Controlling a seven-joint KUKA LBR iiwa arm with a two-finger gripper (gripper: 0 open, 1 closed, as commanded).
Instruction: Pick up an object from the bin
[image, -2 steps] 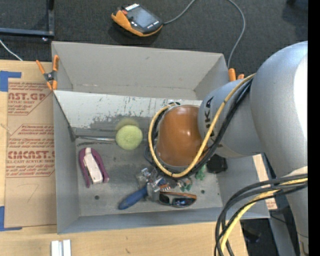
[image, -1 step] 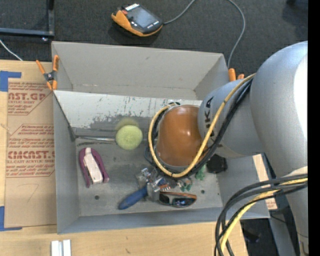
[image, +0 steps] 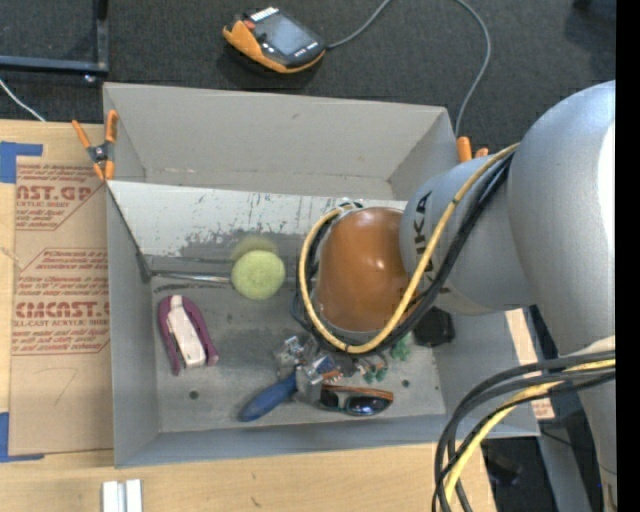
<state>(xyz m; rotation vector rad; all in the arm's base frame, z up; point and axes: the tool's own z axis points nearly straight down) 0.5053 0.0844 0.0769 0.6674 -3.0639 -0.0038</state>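
The grey metal bin is carrying a few loose things on its floor. A yellow-green ball is resting near the back wall, a purple and white clip-like thing is lying toward the left, and a blue-handled tool is lying near the front wall, just beside a dark orange-edged thing on its right

The bin is plain grey, its back wall streaked with dark scuffs. In it I see a yellow-green ball, a purple clip with a pale pink middle, and a blue handle. The arm's cover is glossy orange, ringed by yellow cable.
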